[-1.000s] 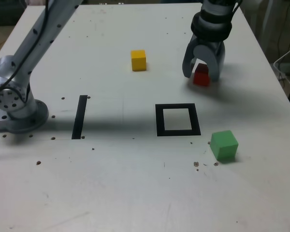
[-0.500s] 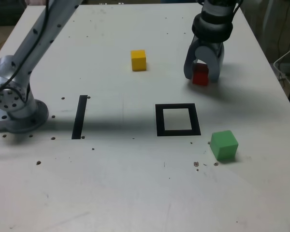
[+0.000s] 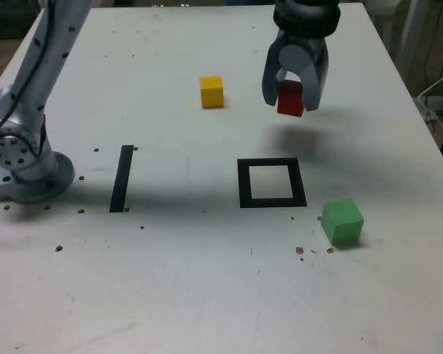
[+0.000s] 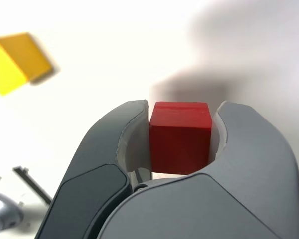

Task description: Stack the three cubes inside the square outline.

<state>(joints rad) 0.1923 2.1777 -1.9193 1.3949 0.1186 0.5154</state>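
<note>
A white table (image 3: 207, 295), speckled with small dark marks, carries the whole scene. The grey hand (image 3: 293, 99) is clamped on the small red cube (image 3: 289, 98) and holds it off the surface, not yet over the thick black square outline with a white centre (image 3: 272, 182). The yellow cube (image 3: 212, 91) sits toward the exterior view's left of the hand; the slightly larger green cube (image 3: 343, 221) lies just beyond the outline's lower right corner. To do this step well, the arm should likely carry the red cube over the white centre, square its edges to the frame, lower until it rests flat, then release.
</note>
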